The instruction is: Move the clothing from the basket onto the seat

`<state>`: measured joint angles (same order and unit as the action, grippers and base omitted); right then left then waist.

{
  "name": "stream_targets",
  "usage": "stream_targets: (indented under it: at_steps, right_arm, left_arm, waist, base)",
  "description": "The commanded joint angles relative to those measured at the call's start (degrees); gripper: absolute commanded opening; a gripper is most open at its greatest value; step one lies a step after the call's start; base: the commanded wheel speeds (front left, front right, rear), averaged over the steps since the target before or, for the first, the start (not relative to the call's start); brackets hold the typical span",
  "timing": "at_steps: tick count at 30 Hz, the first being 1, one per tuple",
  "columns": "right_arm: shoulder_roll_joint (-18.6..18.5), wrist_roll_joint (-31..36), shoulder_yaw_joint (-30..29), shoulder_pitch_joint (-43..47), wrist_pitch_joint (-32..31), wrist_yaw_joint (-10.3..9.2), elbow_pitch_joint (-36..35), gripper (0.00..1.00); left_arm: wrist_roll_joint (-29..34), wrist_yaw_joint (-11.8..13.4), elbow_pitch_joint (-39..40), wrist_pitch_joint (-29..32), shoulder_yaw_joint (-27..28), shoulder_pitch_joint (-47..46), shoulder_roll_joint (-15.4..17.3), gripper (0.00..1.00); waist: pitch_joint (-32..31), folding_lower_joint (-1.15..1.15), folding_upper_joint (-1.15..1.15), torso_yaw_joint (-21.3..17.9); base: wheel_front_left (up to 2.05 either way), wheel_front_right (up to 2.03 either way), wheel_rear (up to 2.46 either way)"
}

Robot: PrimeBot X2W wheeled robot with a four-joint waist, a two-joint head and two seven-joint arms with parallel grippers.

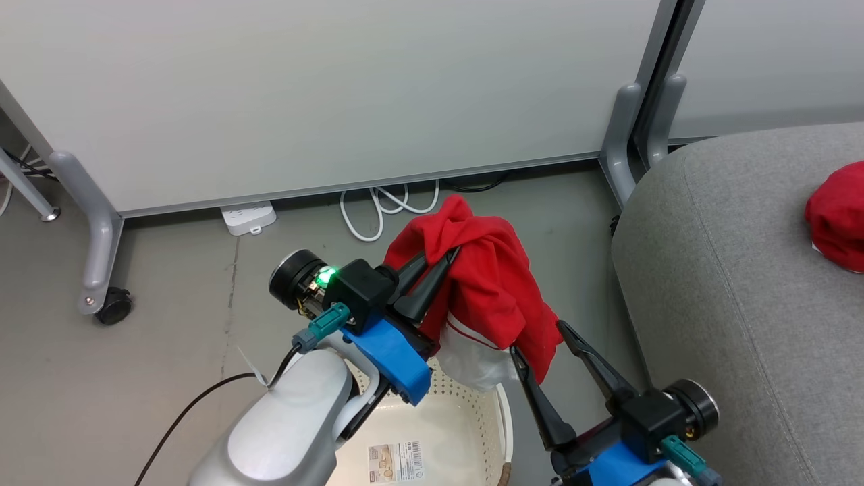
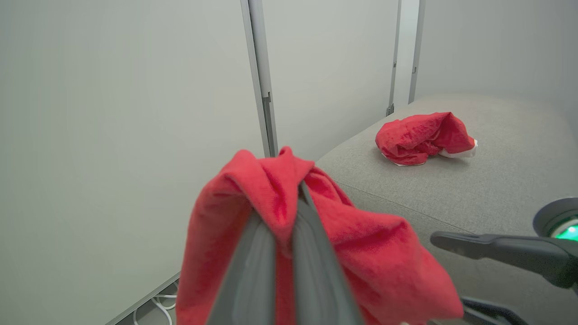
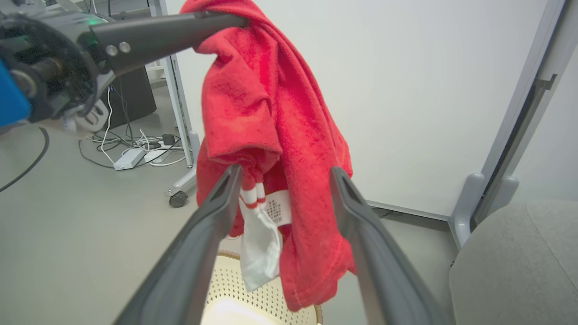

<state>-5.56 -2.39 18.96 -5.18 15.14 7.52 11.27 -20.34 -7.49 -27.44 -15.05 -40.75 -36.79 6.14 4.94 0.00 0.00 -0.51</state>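
Two red garments are counted. The first garment [image 1: 486, 270], bright red with white striped trim hanging below, is held bunched above the one cream perforated basket [image 1: 466, 405], clamped in the closed left end effector [image 1: 439, 258]. The second garment [image 1: 837, 216] is laid crumpled on the grey seat [image 1: 742, 283] at the right. The right end effector [image 1: 538, 337] is spread wide, empty, near the hanging hem.

The head camera looked steeply down over the basket [image 1: 459, 418] and the seat [image 1: 742, 304] edge. The left wrist camera faced across the seat, right up against the hanging red garment [image 2: 361, 243]; the right wrist camera (lower, close) shared that garment, looking toward the partition wall [image 3: 406, 90].
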Motion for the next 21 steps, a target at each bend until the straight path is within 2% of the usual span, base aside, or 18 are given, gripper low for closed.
stream_targets:
  at_steps: [1, 14, 21]
  right_arm:
    - [-0.1, 0.3, 0.9, -1.7, 0.0, -0.06, 0.7, 1.00]
    - [1.4, 0.6, 8.2, -14.8, 0.0, -0.06, 11.7, 1.00]
    - [2.4, -0.1, 8.5, -17.9, 0.0, -0.06, 15.7, 1.00]
  left_arm:
    - [0.3, 0.0, 0.2, -0.2, 0.1, -0.8, -0.1, 0.00]
    - [-0.1, 0.0, 0.1, -0.2, -1.3, -1.9, -0.8, 0.00]
    - [-0.5, 0.0, 0.1, -0.2, -1.8, -2.3, -1.3, 0.00]
  waist:
    - [0.2, 0.00, 0.00, 0.1]
    - [1.6, 0.00, 0.00, 1.4]
    - [1.8, 0.00, 0.00, 2.2]
  base:
    - [0.00, 0.00, 0.00]
    - [0.00, 0.00, 0.00]
    - [0.00, 0.00, 0.00]
